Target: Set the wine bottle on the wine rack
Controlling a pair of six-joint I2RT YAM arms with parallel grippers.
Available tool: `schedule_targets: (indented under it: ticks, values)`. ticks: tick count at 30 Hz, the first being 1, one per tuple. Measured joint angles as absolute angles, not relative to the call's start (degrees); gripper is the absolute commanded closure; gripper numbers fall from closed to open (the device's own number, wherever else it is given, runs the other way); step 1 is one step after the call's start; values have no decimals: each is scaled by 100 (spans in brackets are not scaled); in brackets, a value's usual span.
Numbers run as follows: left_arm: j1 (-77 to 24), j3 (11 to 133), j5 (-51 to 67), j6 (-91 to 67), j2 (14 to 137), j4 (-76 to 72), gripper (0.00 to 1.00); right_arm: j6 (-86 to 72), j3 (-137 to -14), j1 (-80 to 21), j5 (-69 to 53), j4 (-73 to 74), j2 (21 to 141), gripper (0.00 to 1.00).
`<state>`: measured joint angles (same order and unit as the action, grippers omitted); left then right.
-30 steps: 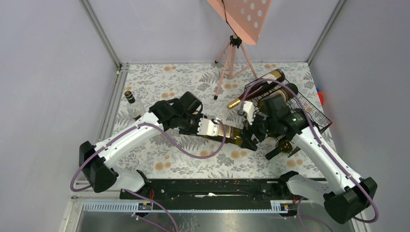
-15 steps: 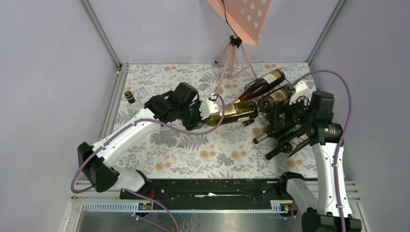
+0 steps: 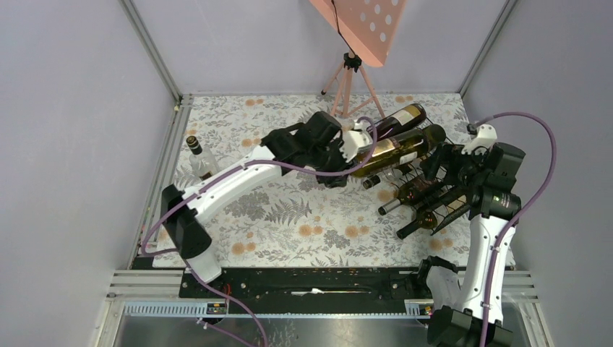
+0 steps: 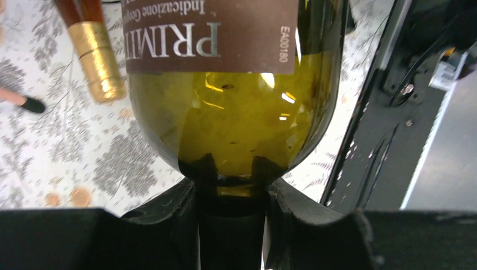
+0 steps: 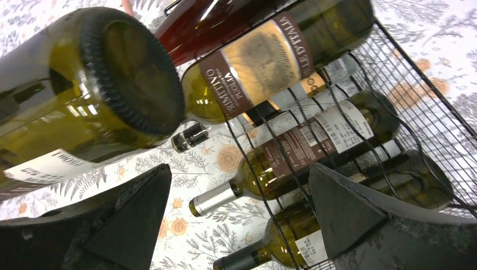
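Over the rack's top tier: the wine bottle you are carrying lies nearly level. Its base end is above the wine rack, its neck points off the side nearer your left arm, and it sits just beside the red bottle stored there.
Bottle contact: you cannot tell from these views whether the glass rests in a cradle or hangs just above the wire.
Left gripper: pinched tight on the bottle's neck, just off the rack's edge.
Right gripper: spread wide and holding nothing, it stands off the rack's far side, facing the bottle's base.
Changed in the last second: the bottle was low over the table in front of the rack, with both grippers around it. Half a second ago your left arm alone had it at the rack's edge, and the right arm had swung away.
Meaning: the carry looks almost done; lowering into a free cradle and letting go remain.
Watch: the stored bottles sit close, so a sideways nudge could roll one.
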<state>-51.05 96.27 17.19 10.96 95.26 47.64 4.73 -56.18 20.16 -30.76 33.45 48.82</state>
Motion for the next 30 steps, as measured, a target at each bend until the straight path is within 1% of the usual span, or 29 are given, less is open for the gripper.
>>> schedule_targets:
  ticks: [9, 15, 19, 30]
  values:
    - [-5349, 11043, 1933, 117, 10960, 4622, 100, 169, -5596, 2698, -3085, 3216, 4595, 1]
    - [-5518, 11950, 1964, -360, 11850, 4609, 100, -3, -5627, 2923, -3020, 3227, 4584, 0]
    - [-5686, 12302, 2025, -711, 12320, 4486, 100, -14, -5780, 2934, -2836, 3232, 4615, 0]
    - [-6090, 12713, 2062, -1476, 13233, 4338, 100, -14, -6171, 2941, -2637, 3238, 4733, 0]
